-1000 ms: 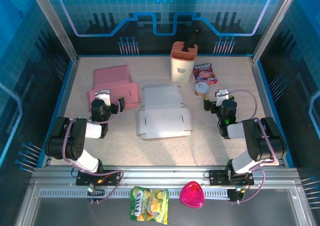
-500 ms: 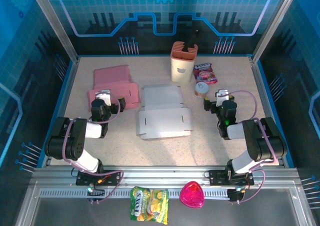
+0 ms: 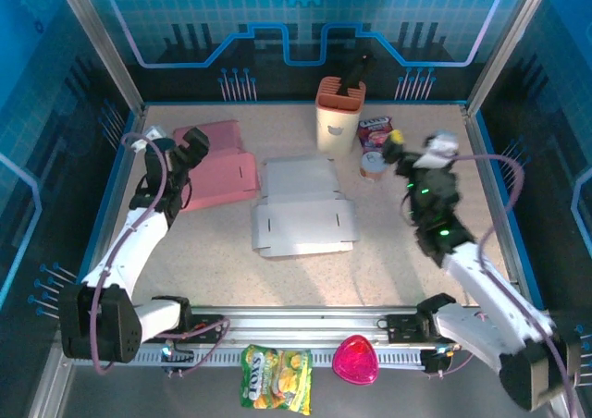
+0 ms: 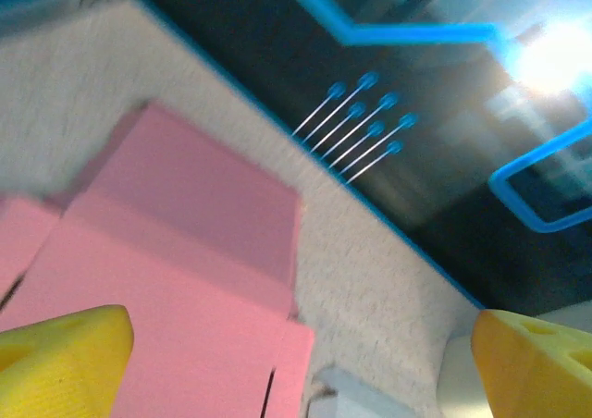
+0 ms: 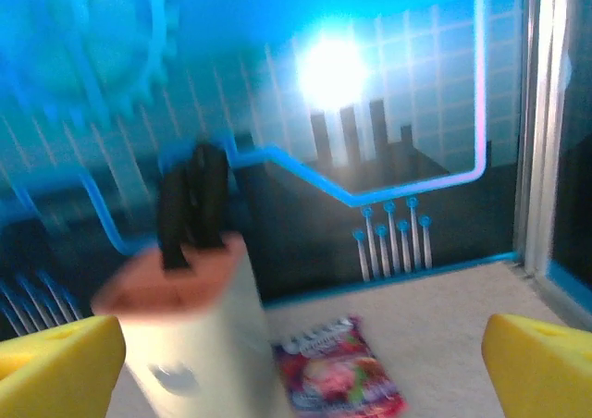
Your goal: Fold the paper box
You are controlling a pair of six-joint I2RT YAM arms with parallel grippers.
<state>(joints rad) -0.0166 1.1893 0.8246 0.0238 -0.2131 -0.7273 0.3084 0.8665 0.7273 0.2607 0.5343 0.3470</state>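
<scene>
Right now my left fingers (image 4: 60, 361) and right fingers (image 5: 541, 367) are spread and empty. The white box (image 3: 303, 216) lies flat in the middle of the desk (image 3: 388, 261), long axis left-right, between the arms. The left fingers hover over the pink box (image 3: 217, 168), clearly farther from it than before.

pink box (image 4: 185, 252): cut by bottom edge | cream holder (image 5: 199, 344): blurred | packet (image 5: 338, 381): print unreadable

paper box (image 3: 303, 213) mid-table, second box (image 3: 227, 171) to its left, holder (image 3: 339, 124) behind
</scene>
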